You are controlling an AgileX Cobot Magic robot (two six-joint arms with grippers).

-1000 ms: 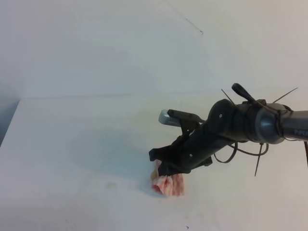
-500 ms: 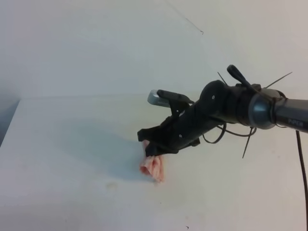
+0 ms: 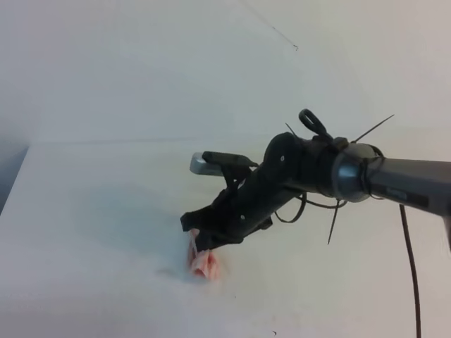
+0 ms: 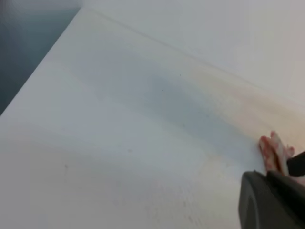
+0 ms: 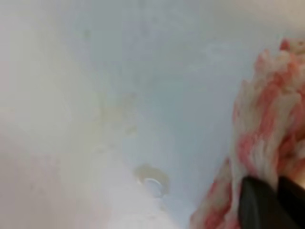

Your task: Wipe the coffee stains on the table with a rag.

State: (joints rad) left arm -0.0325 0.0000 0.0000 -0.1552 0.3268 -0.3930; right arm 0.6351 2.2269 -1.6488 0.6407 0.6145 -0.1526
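My right gripper [image 3: 199, 246] reaches across to the left of the white table [image 3: 84, 211] and is shut on the pink-and-white striped rag [image 3: 203, 265], which hangs bunched from its tips onto the surface. In the right wrist view the rag [image 5: 267, 119] fills the right side above the dark fingers [image 5: 257, 202]. Left of it lie a faint tan trace of the coffee stains [image 5: 119, 114] and a small tan-rimmed drop [image 5: 151, 179]. The left wrist view shows the rag [image 4: 272, 151] at the right edge and my left gripper [image 4: 268, 179] low right, fingers together, holding nothing.
The table's left edge [image 4: 43, 62] drops to a dark floor. A faint grey smudge [image 3: 163, 272] sits just left of the rag. A white wall [image 3: 141, 70] rises behind the table, and a black cable [image 3: 412, 282] hangs under the right arm.
My right gripper has dragged the rag leftward across the table, with the arm stretching further over. The rag stays clamped throughout.
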